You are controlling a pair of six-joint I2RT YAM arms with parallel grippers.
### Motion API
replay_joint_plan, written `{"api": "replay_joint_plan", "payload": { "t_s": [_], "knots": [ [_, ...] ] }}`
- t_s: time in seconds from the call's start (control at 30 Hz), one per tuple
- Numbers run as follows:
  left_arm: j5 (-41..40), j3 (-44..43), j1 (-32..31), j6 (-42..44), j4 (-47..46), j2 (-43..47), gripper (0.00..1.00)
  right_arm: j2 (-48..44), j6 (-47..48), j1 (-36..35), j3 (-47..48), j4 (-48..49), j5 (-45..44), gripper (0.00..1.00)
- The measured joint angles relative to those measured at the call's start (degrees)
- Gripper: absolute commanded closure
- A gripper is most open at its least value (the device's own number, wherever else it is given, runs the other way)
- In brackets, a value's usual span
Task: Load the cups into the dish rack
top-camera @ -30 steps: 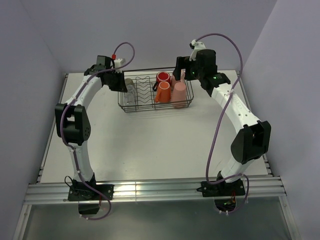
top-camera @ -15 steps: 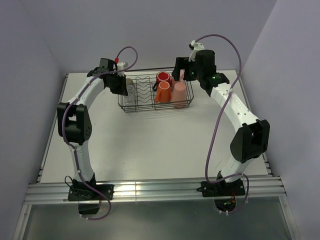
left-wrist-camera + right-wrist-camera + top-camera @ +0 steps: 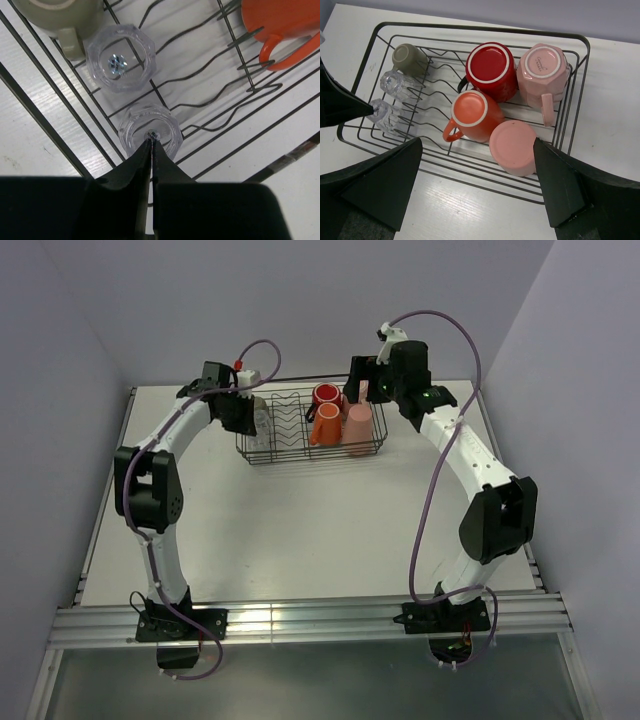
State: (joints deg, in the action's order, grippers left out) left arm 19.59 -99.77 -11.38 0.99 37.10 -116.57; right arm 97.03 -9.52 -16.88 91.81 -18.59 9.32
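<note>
Seven pieces sit bottoms-up inside the dish rack (image 3: 485, 27) on the white counter (image 3: 620, 100). At the rack's right end you have the red mug (image 3: 491, 65) and pale pink mug (image 3: 543, 67) along its far side. The orange mug (image 3: 472, 114) and salmon tumbler (image 3: 513, 147) are along its near side. At the rack's left end are the grey-olive mug (image 3: 406, 56), the far clear glass (image 3: 395, 82) and the near clear glass (image 3: 165, 131). Your left gripper (image 3: 151, 150), fingers pressed together, points at the near clear glass; whether it touches, you cannot tell. Your right gripper (image 3: 476, 141) hovers above the rack, spread wide, holding nothing.
</note>
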Motion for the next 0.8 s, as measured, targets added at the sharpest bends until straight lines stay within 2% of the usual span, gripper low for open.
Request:
{"api": "replay_joint_plan", "payload": {
  "t_s": [0.5, 0.67, 0.8],
  "knots": [
    [-0.66, 6.43, -0.94, 2.05, 2.99, 5.77, 0.89, 0.04, -0.35, 0.07, 0.07, -0.07, 0.44, 0.00],
    [-1.05, 6.78, -1.49, 2.43, 3.10, 6.27, 0.79, 0.35, -0.68, 0.07, 0.07, -0.09, 0.68, 0.00],
    [-1.33, 6.73, -1.64, 2.21, 3.10, 6.84, 0.76, 0.44, -0.70, 0.07, 0.07, -0.09, 0.68, 0.00]
  ]
}}
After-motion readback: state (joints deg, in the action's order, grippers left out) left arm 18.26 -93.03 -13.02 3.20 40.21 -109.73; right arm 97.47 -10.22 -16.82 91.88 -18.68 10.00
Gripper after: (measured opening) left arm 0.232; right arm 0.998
